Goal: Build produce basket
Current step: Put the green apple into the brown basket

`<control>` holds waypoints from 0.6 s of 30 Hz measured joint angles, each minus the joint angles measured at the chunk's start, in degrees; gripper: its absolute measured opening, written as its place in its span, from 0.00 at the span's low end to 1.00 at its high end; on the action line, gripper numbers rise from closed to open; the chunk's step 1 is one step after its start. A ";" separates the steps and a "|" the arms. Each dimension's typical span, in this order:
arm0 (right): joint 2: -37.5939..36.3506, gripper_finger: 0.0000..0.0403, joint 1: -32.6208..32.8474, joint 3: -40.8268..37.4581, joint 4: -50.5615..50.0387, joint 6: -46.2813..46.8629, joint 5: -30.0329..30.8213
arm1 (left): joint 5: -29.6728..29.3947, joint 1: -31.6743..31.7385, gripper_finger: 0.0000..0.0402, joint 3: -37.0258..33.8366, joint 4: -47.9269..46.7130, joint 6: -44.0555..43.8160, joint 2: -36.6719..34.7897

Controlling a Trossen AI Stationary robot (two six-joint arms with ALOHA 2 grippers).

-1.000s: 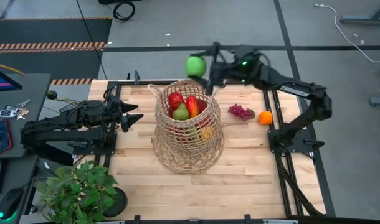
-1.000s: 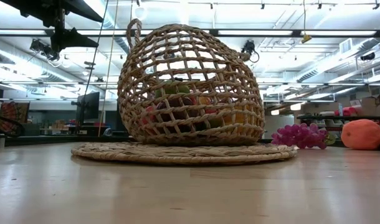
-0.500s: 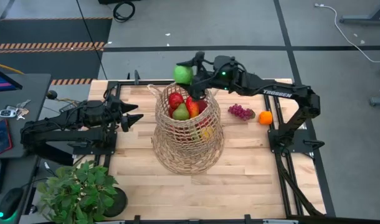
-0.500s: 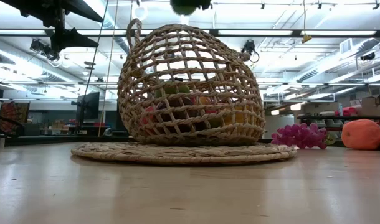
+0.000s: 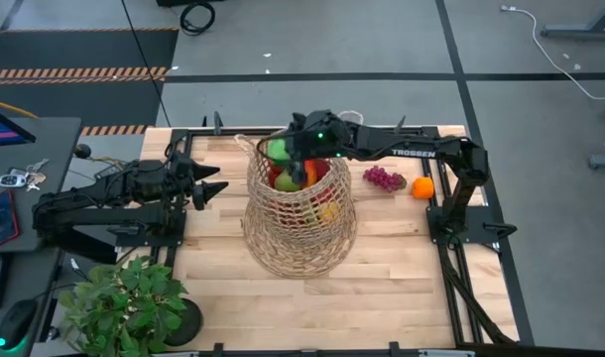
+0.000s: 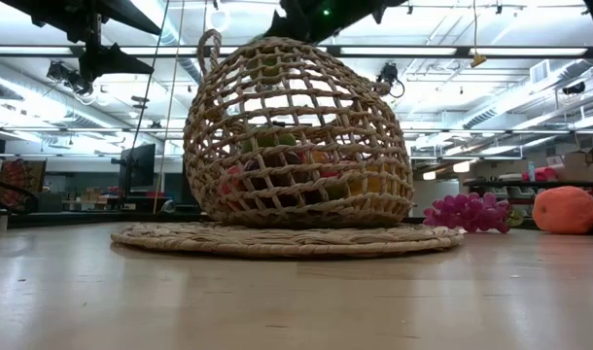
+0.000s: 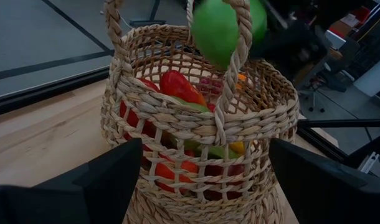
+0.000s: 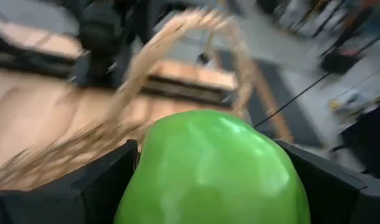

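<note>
Left gripper waits near the table's left edge, jaws spread wide, empty, facing the basket. Basket stands mid-table, toward the far edge, part-filled with produce. Right gripper hangs over its mouth, jaws set wide around a green apple. To do it well: keep clear of the loop handles, lower past the rim, release low. Grapes and orange wait near the right edge.
</note>
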 joint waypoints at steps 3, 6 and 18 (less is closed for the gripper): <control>0.09 0.90 0.22 0.01 -4.51 2.72 -2.20 | -0.02 -0.01 0.89 0.00 0.02 0.00 -0.01; 0.18 0.90 -0.02 0.04 -9.26 5.29 -3.94 | -0.02 -0.01 0.89 0.00 0.02 0.00 -0.01; 0.20 0.98 -4.15 -0.96 -9.34 9.13 -1.22 | -0.01 0.00 0.89 0.00 0.00 0.00 -0.01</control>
